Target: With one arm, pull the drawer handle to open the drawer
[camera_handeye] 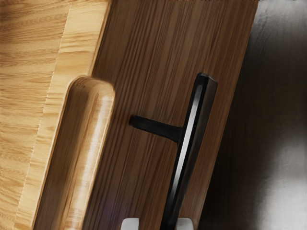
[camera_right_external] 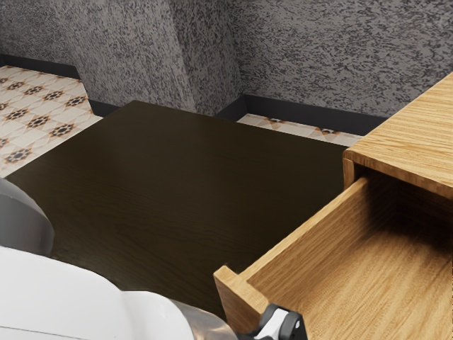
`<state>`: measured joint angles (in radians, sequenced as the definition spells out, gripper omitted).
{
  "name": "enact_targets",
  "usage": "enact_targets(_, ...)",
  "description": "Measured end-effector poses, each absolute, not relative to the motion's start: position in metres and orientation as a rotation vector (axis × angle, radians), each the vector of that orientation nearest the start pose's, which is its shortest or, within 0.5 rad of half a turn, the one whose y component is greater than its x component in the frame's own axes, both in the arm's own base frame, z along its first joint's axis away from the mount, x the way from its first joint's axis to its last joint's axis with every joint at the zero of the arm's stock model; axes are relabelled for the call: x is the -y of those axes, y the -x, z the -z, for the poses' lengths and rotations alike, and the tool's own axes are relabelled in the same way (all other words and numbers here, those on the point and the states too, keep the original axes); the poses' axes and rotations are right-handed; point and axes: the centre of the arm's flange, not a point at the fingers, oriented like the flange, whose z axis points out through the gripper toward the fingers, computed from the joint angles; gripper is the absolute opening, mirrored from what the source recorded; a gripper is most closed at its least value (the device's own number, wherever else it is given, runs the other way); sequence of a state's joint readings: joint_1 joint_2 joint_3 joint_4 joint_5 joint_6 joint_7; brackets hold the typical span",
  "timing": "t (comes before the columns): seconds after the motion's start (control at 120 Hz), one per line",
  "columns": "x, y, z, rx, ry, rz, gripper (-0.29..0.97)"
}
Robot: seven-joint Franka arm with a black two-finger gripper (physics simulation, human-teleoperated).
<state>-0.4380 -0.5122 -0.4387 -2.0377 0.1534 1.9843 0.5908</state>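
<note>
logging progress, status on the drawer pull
gripper at black handle, grip unclear. drawer standing well out of the cabinet. nothing blocking seen.

Wooden drawer (camera_right_external: 354,276) open, far out; black bar handle (camera_handeye: 188,146) on front.

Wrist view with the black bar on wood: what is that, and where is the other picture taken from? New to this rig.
The wrist view comes from a camera on the hand, facing the drawer front; the black bar is its handle. The exterior view comes from beside the arm, the white body at its lower left. It shows the wooden drawer pulled out of its cabinet, above a dark table, with the hand at the drawer's front. Whether the hand grips the handle, I cannot tell.
</note>
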Motion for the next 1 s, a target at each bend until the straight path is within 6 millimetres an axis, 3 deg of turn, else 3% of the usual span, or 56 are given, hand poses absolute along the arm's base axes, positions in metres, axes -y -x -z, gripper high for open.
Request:
enact_targets(0.283, 0.363, -0.251, -0.666, -1.861, 2.059, 0.614, -0.06)
enact_targets(0.542, 0.368, -0.247, -0.665, -1.871, 2.068, 0.595, 0.15)
enact_targets(0.608, 0.379, -0.230, -0.697, -1.887, 2.037, 0.663, 0.17)
enact_targets(0.692, 0.386, -0.206, -0.770, -1.892, 2.020, 0.790, 0.19)
enact_targets(0.742, 0.375, -0.229, -0.813, -1.847, 2.094, 0.812, 0.21)
enact_targets(0.8, 0.328, -0.306, -0.848, -1.691, 2.293, 0.753, 0.27)
enact_targets(0.842, 0.259, -0.369, -0.854, -1.477, 2.478, 0.670, 0.35)
enact_targets(0.867, 0.214, -0.397, -0.853, -1.328, 2.580, 0.616, 0.39)
enact_targets(0.933, 0.105, -0.444, -0.842, -0.927, 2.791, 0.479, 0.47)
enact_targets(1.0, 0.034, -0.471, -0.823, -0.627, 2.917, 0.375, 0.53)
